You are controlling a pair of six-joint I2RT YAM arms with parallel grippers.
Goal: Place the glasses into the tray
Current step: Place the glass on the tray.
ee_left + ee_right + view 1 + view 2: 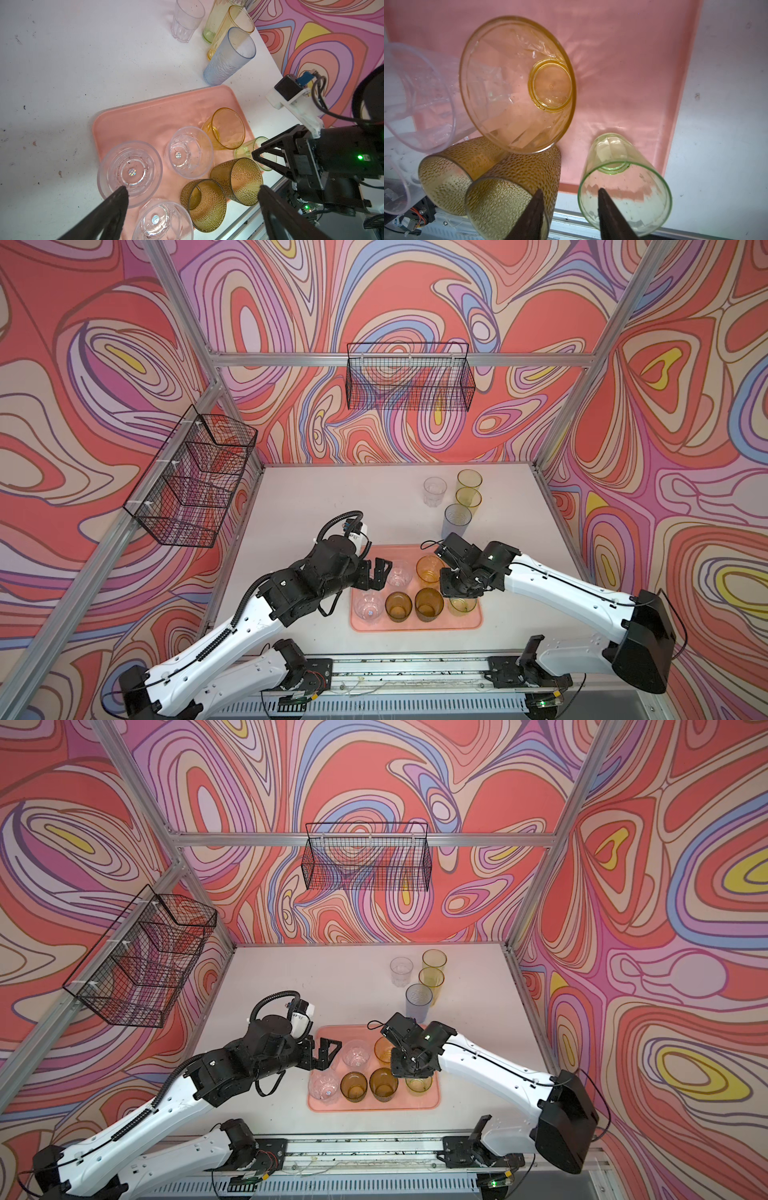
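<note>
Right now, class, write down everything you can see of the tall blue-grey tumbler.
The blue-grey tumbler is tall, see-through and plastic-looking, with a wavy embossed wall below a smooth rim. It stands upright, empty, on the white table just beyond the pink tray, outside it. A yellow tumbler stands close behind; whether they touch is unclear.

Both arms reach inward toward each other, the left gripper (pixel 379 572) angled partway down with jaws spread wide, the right gripper (pixel 569 191) pointing steeply down from a bent wrist, jaws partly apart.
</note>
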